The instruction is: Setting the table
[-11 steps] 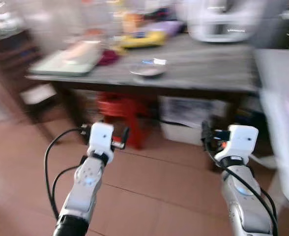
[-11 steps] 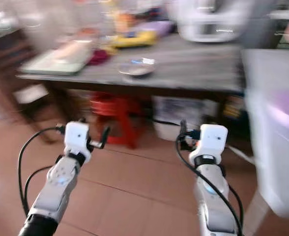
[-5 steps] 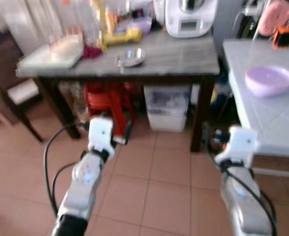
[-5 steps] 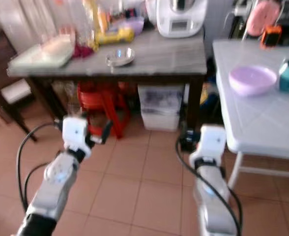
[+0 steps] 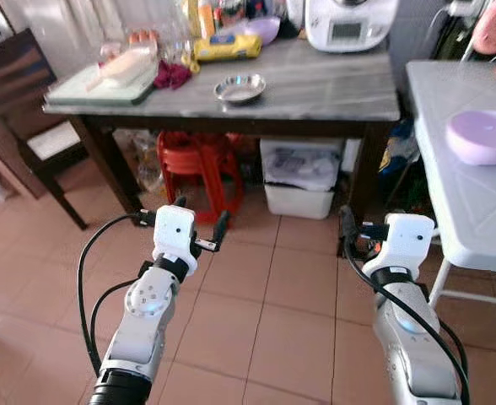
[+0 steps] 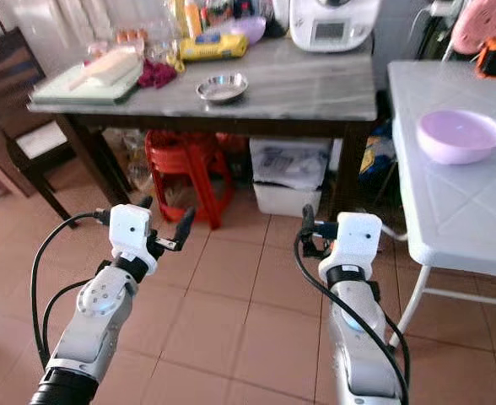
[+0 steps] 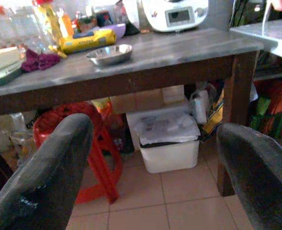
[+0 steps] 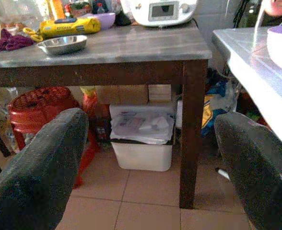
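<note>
Purple bowl (image 5: 487, 136) is cut off at the edge, upright on white table (image 6: 450, 202). Both grippers' jaws apart: left gripper (image 7: 153, 158), right gripper (image 8: 150, 158).

The grey worktop (image 5: 332, 84) carries a steel bowl (image 5: 239, 88); behind the bowl lies a yellow packet (image 5: 227, 47).

Grey-topped table (image 5: 332, 84) with dark brown legs; silver bowl (image 5: 239, 88); yellow packet (image 5: 224, 47); maroon cloth (image 5: 173, 75). Red stool (image 5: 199, 164), white bin (image 5: 300, 179), terracotta tiled floor (image 5: 265, 295). White table (image 5: 459, 169) bearing lilac bowl (image 5: 484, 137).
</note>
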Controlling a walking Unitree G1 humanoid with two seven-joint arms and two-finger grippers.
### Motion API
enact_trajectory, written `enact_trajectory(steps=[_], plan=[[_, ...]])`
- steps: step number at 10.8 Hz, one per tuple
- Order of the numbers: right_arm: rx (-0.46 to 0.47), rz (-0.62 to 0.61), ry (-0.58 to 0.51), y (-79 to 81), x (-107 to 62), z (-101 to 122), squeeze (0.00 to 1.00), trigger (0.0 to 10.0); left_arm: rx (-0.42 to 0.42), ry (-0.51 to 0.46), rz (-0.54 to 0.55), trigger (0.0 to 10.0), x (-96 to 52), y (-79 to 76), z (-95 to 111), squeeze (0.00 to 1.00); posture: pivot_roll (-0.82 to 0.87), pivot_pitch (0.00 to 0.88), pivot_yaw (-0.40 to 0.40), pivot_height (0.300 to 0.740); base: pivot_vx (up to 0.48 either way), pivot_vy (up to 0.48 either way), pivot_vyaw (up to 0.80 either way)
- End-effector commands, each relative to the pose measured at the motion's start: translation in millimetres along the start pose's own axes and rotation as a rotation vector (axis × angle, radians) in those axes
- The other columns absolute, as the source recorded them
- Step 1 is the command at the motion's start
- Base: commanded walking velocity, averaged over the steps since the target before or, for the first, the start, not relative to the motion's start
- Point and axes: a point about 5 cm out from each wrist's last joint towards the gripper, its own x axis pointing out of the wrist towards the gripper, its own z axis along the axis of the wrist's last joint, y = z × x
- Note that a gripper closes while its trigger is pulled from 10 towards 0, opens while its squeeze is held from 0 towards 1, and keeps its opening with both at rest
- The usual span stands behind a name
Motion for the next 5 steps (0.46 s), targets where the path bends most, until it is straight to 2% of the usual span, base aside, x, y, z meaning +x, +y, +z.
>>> enact_trajectory(steps=[1, 5], plan=[[0.002, 0.016, -0.006, 4.4, 2.4, 2.1, 0.00, 10.0, 0.008, -0.005, 0.007, 10.0, -2.5, 4.8, 2.4, 0.00, -0.10, 0.044, 0.115, 0.740, 0.000, -0.285, 0.00], [-0.001, 0.014, -0.006, 4.2, 3.0, 1.7, 0.00, 10.0, 0.001, -0.004, 0.007, 10.0, -4.0, 6.0, 1.6, 0.00, -0.10, 0.046, 0.119, 0.740, 0.000, -0.325, 0.00]])
